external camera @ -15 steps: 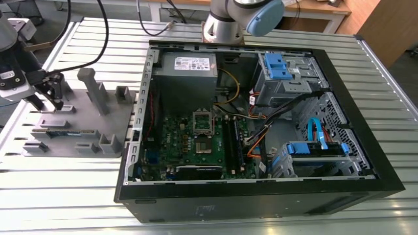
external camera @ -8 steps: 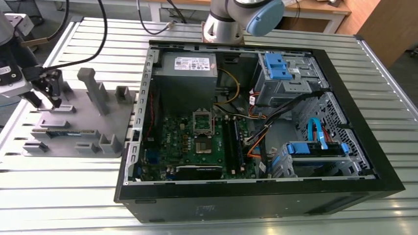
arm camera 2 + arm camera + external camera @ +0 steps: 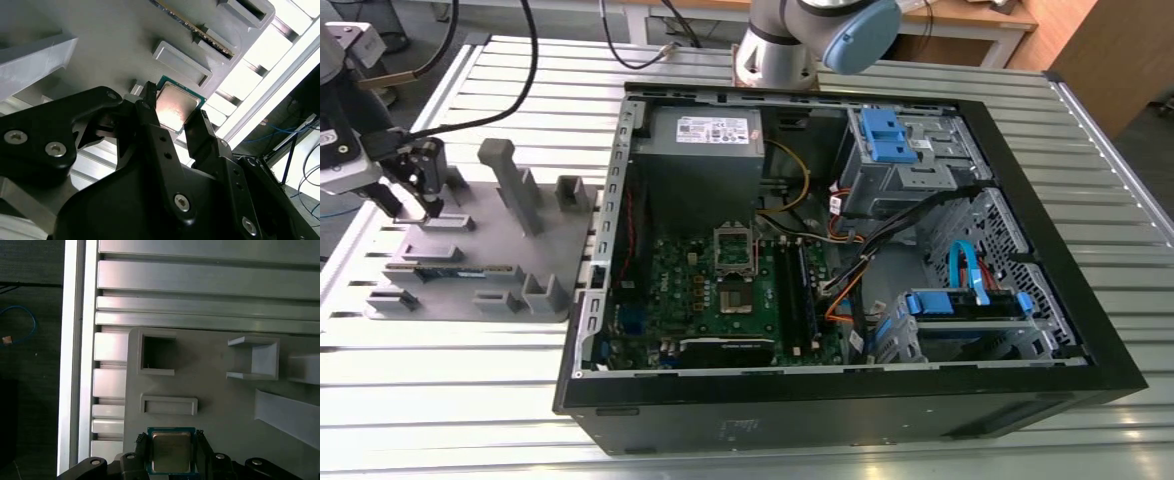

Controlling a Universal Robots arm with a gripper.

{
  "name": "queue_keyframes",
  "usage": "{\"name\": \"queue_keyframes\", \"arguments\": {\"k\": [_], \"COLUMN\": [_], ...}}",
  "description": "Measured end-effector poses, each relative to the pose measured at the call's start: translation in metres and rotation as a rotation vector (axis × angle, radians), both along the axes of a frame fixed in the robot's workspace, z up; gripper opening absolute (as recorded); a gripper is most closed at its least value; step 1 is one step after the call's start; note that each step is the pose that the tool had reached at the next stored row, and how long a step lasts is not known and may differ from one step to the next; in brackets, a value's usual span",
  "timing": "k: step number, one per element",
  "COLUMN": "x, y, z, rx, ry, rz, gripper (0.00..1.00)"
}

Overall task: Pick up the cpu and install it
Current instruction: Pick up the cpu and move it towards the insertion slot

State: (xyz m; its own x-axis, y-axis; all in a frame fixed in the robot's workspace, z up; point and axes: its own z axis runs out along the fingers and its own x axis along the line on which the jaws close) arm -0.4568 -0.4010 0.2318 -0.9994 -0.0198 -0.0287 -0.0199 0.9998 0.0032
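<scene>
Cpu (image 3: 171, 452) was held in the air above the grey tray's edge, near a shallow recess (image 3: 169, 405), with the tool (image 3: 171, 439) closed against two opposite edges, pinching it as far as both wrist views showed. Tray sat on the counter (image 3: 454, 390) at the exterior view's left, well apart from the socket (image 3: 734, 262) inside the open case (image 3: 1067, 330). Risk, my read: grip was only on the thin rim, so an off-centre squeeze or tilt could let the chip twist or slip, then seat skewed and damage the socket contacts.
</scene>
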Motion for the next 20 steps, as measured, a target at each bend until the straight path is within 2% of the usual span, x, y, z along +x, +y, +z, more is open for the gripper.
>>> {"name": "queue_keyframes", "arguments": {"k": [4,8,20], "x": [0.0,0.0,0.0], "y": [0.0,0.0,0.0], "z": [0.0002,0.0032,0.02], "rx": [-0.0004,-0.0003,-0.0003], "ry": [0.0003,0.0001,0.0001], "rz": [0.0,0.0,0.0], "gripper": [0.47,0.47,0.47]}}
